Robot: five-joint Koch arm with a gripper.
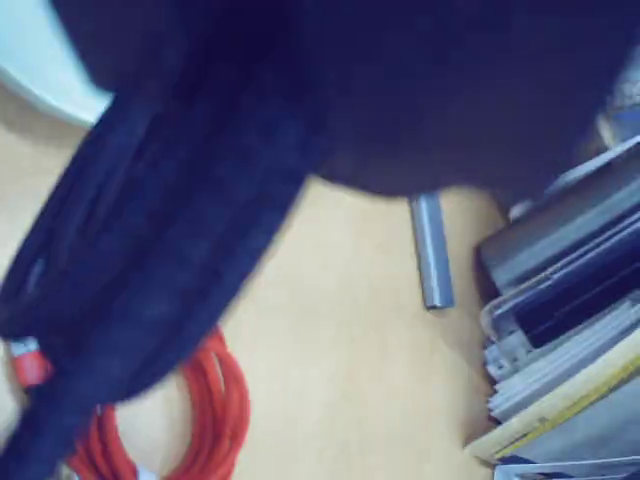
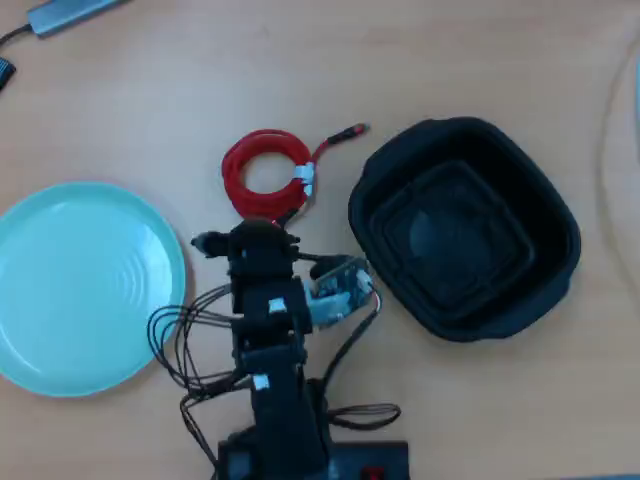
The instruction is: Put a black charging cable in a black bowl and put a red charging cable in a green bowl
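A black hobby robot arm (image 2: 268, 340) rose from the near table edge in the overhead view. Its gripper (image 2: 256, 238) hung over the near rim of the bright red coiled cable (image 2: 266, 172); whether its jaws were spread could not be told. In the wrist view, blurred dark cords (image 1: 150, 250) hung before the lens, possibly the black cable. The pale mint-green round dish (image 2: 80, 285) lay left, the deep matte black bowl (image 2: 465, 225) right, both empty, on the light wooden table (image 2: 180, 90).
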